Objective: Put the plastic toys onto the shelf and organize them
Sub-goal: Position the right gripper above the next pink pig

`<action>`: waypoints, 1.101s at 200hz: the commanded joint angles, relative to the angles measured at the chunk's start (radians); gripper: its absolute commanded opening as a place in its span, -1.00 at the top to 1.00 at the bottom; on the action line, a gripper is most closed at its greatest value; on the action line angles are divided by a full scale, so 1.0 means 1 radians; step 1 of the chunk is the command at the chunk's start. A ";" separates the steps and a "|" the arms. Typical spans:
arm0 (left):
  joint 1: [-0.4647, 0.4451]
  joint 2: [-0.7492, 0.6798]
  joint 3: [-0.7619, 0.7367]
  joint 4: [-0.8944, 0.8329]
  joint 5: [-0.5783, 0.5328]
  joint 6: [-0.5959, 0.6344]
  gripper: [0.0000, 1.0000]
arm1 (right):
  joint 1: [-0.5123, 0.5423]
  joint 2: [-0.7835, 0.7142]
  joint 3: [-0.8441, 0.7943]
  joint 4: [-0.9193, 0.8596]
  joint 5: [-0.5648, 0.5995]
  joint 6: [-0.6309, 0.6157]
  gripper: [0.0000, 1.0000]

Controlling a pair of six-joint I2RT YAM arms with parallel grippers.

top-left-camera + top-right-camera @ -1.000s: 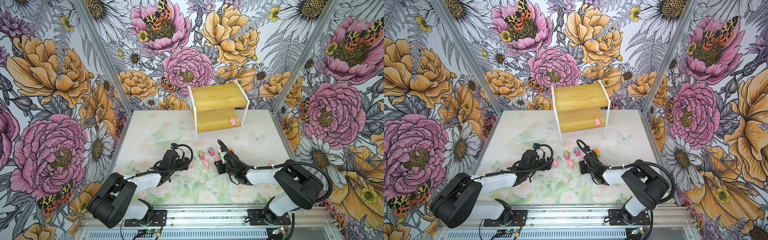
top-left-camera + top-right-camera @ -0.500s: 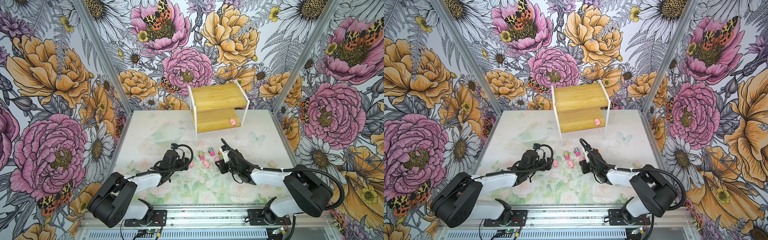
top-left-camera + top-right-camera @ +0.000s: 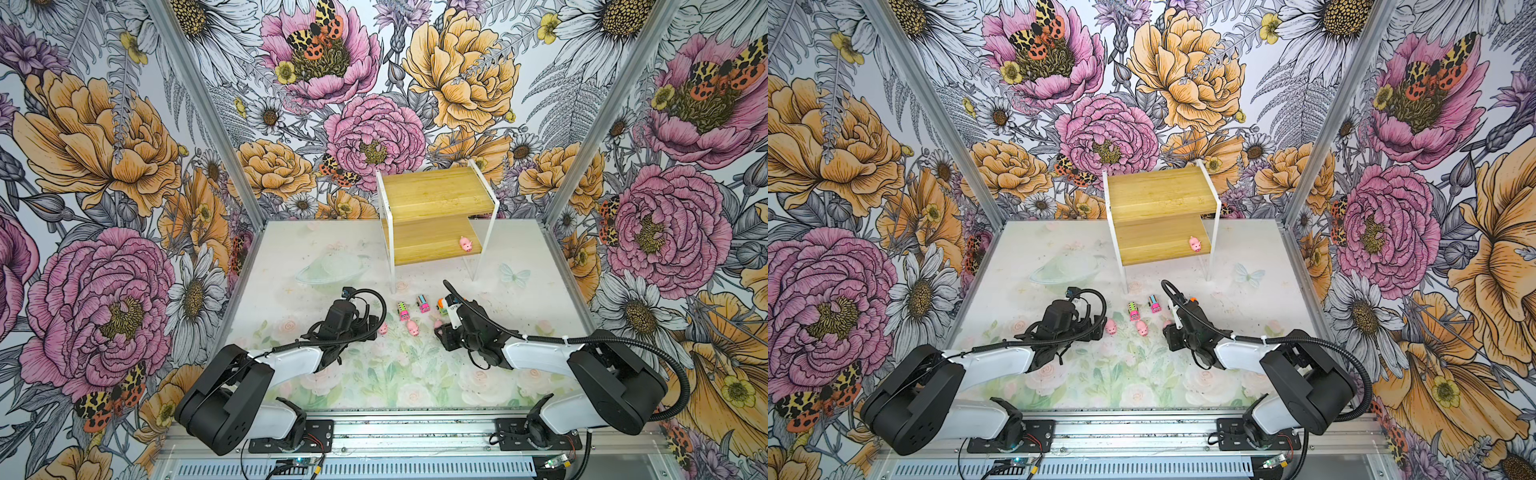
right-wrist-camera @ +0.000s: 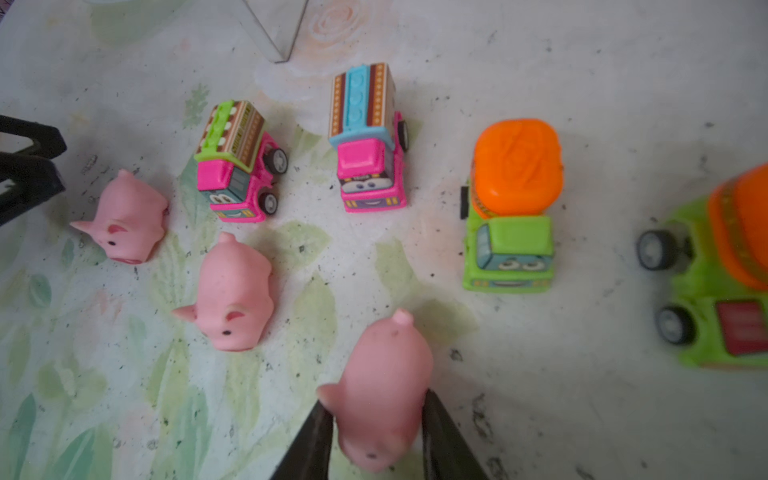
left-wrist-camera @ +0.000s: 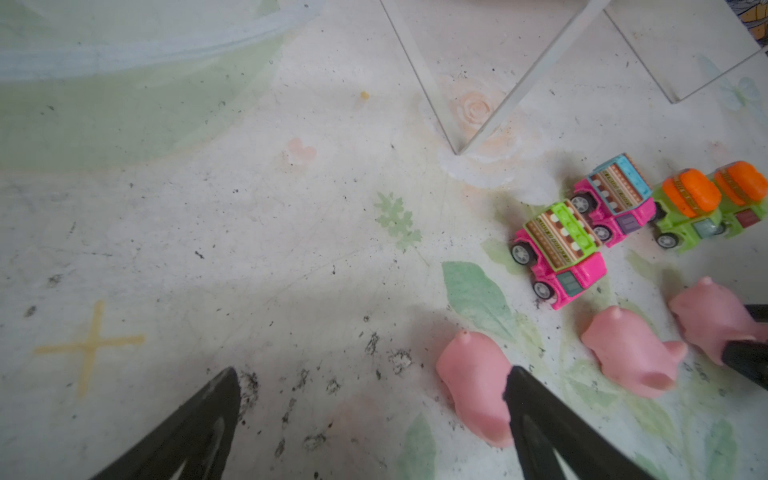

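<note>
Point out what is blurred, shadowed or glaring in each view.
Right wrist view: the pink truck with the blue top is sharp, the green truck at the frame edge is smeared, and the nearest pig is soft. Left wrist view: softer overall, with a dim shadow across the mat. Both top views: sharp and evenly lit, no glare on the shelf.
</note>
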 commanded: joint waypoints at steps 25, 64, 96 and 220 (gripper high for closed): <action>-0.008 0.009 0.012 0.005 -0.002 0.014 -0.98 | -0.004 -0.081 -0.039 -0.044 0.137 0.044 0.05; -0.008 0.013 0.013 0.005 0.001 0.016 -0.98 | 0.014 -0.123 -0.065 -0.018 0.133 0.079 0.01; -0.008 0.010 0.011 0.004 0.001 0.016 -0.98 | 0.026 -0.146 -0.092 0.029 0.140 0.107 0.03; -0.009 0.015 0.015 0.002 0.001 0.017 -0.98 | 0.093 0.036 -0.039 0.119 0.220 0.161 0.14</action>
